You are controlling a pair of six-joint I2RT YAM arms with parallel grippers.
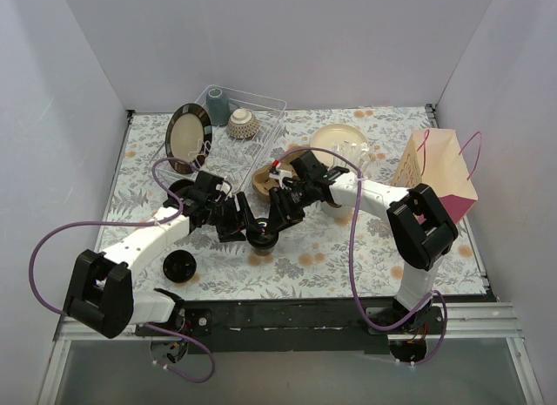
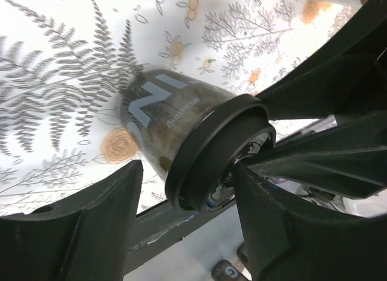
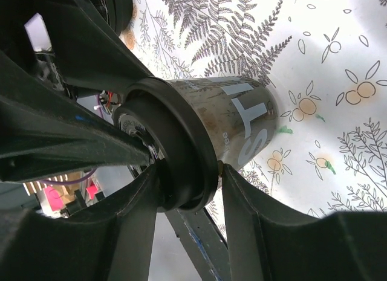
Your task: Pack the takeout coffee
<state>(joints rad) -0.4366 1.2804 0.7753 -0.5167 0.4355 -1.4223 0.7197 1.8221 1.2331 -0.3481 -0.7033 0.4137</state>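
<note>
Small see-through cup [image 2: 157,121] with black plastic lid [image 2: 202,151] looks light, crushable; I'd grip below the lid. Left pincer [image 2: 187,169] straddles it open; right pincer [image 3: 188,171], can't tell.

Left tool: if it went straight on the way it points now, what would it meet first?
Most likely the black lid of the coffee cup, which sits directly between the fingers of the left tool, lid end toward it. How close is unclear.
</note>
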